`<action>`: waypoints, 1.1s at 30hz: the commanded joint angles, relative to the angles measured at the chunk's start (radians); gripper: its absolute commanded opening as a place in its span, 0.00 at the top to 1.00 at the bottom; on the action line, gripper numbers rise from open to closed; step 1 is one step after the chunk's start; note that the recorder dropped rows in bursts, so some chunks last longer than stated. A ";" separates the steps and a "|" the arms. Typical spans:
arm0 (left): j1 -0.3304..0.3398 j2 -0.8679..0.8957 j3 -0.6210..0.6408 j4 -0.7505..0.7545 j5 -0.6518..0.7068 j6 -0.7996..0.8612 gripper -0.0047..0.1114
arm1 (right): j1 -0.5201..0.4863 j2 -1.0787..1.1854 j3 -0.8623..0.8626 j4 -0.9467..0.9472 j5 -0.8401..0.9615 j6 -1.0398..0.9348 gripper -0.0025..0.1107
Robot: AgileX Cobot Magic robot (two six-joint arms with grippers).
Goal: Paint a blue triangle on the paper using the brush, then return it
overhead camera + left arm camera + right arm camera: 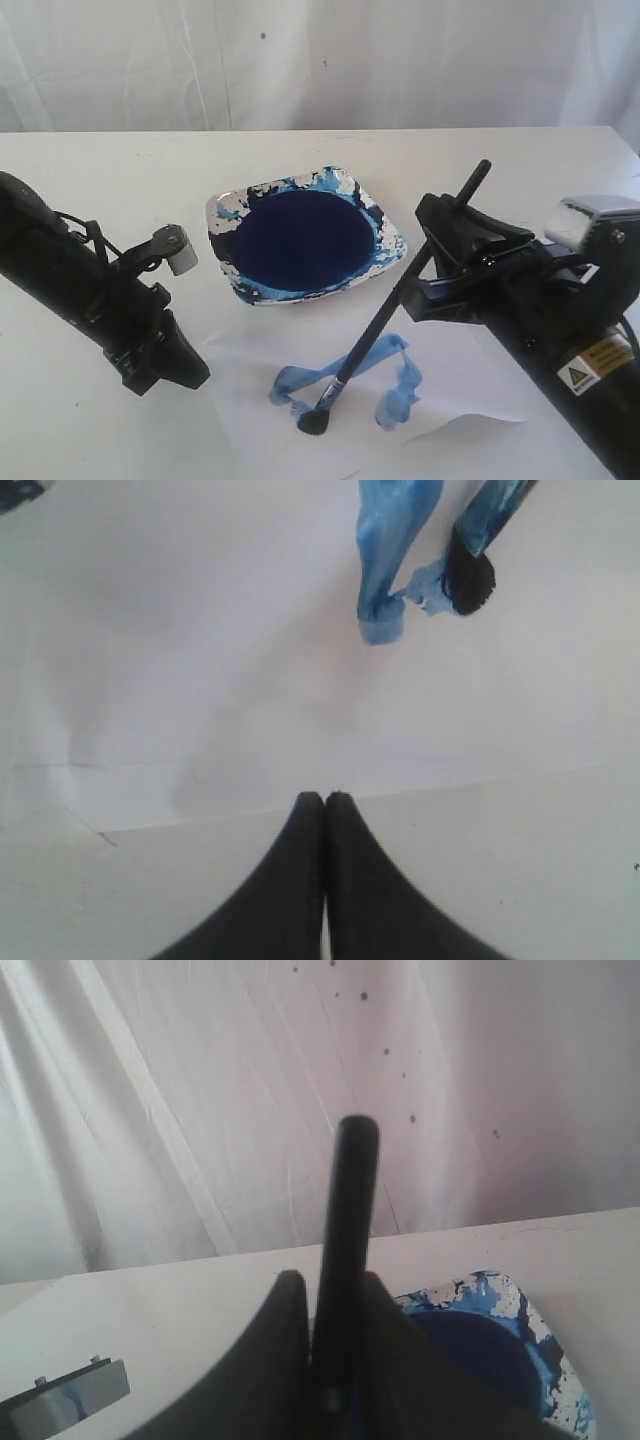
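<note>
My right gripper (432,240) is shut on the brush (392,304), whose black handle slants up past the jaws; its dark tip (313,422) touches the paper (240,400) at the lower left corner of the blue triangle (345,385). In the right wrist view the handle (350,1220) stands between my fingers (335,1280). My left gripper (324,798) is shut and empty, resting near the paper's edge (300,730), with the light-blue stroke (390,560) and brush tip (468,575) beyond it. In the exterior view the left gripper (165,375) sits left of the paper.
A square dish (305,238) with a dark blue pool of paint stands behind the paper; its rim (540,1330) shows in the right wrist view. A white curtain (320,60) hangs behind the table (90,180).
</note>
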 commanded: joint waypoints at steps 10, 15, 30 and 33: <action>0.004 -0.005 -0.015 -0.055 0.119 0.003 0.96 | -0.001 -0.090 0.014 -0.006 0.028 0.152 0.98; 0.004 -0.005 -0.036 -0.086 0.135 -0.024 0.96 | -0.001 -0.112 0.004 -0.017 0.028 0.189 0.98; -0.007 0.120 0.008 -0.187 0.119 -0.132 0.96 | -0.001 -0.126 0.004 -0.014 0.028 0.189 0.98; -0.007 0.140 0.008 -0.189 0.119 -0.132 0.96 | -0.001 -0.116 0.004 -0.001 0.028 0.189 0.98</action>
